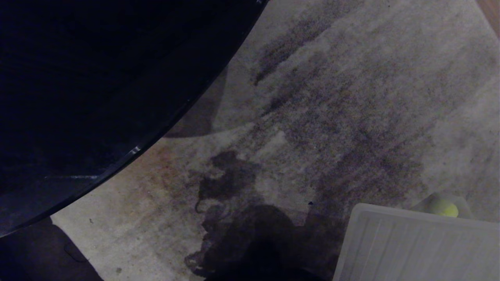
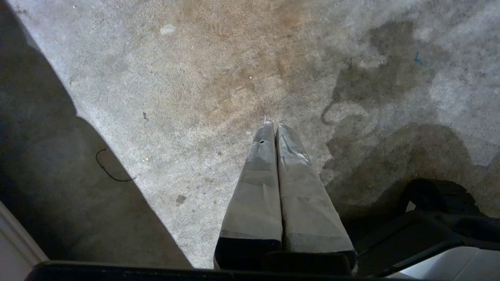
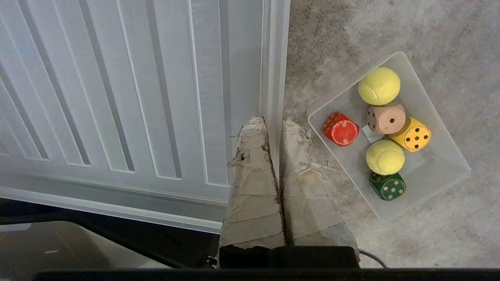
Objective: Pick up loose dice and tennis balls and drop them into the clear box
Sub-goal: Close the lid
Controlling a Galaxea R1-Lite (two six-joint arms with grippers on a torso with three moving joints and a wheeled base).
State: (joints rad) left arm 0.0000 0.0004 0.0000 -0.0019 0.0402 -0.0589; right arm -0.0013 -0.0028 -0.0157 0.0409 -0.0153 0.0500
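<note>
Stained grey carpet (image 3: 410,242) is recorded as the ground, with the ribbed grey tray beside the clear box (image 3: 437,164). Contained in the box: two tennis balls (image 3: 379,86), red die (image 3: 340,129), beige die (image 3: 386,118), yellow die (image 3: 411,134) and green die (image 3: 388,186). Left gripper (image 2: 272,124) and right gripper (image 3: 269,120) are both pressed closed and empty, the box being noted at 3 o'clock of the right fingertips.

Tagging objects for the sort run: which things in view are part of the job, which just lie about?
Job: clear plastic box holding red die, beige die, yellow die, dark green die, two yellow-green tennis balls.
Lying about: stained grey carpet, dark round table.
</note>
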